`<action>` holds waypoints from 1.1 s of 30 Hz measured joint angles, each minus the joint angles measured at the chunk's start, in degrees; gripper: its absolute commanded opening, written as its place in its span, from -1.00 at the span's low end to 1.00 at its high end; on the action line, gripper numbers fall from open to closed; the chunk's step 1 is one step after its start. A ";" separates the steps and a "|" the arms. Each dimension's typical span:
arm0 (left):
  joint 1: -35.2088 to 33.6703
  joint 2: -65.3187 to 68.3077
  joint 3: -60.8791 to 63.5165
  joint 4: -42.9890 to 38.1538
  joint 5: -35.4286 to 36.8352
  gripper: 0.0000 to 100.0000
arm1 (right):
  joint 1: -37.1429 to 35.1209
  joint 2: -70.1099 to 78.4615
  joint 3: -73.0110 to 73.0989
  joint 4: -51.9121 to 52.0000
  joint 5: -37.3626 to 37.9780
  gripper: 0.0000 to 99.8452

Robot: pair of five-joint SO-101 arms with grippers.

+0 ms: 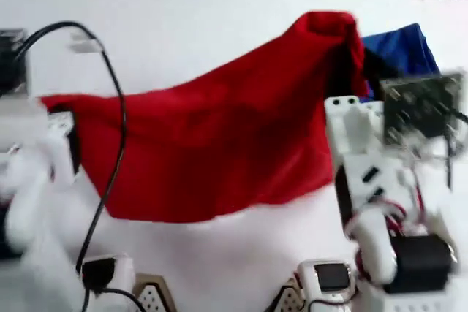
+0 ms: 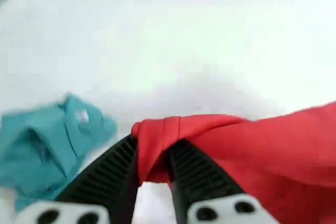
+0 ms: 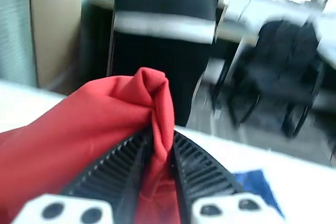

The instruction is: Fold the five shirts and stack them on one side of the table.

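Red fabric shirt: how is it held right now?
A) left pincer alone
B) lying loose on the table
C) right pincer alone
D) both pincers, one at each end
D: the left pincer and the right pincer each clamp a bunched edge of the red fabric shirt, spread between them.

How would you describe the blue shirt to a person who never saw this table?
Start at the white table and find the large red cloth shirt held up across it. Go to its raised corner on the robot's right; the blue cloth shirt lies just beyond, the single dark blue piece there.
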 measured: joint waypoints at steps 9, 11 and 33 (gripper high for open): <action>0.00 18.55 18.90 -5.80 -4.57 -0.95 | -0.35 0.09 32.79 -9.93 1.23 -0.96; 0.00 24.97 18.99 -6.86 -8.18 -0.95 | -0.35 0.09 39.21 -13.45 2.90 -0.96; 0.35 44.22 0.35 -3.08 -24.70 -0.58 | 5.01 0.18 63.74 -52.04 6.15 -0.96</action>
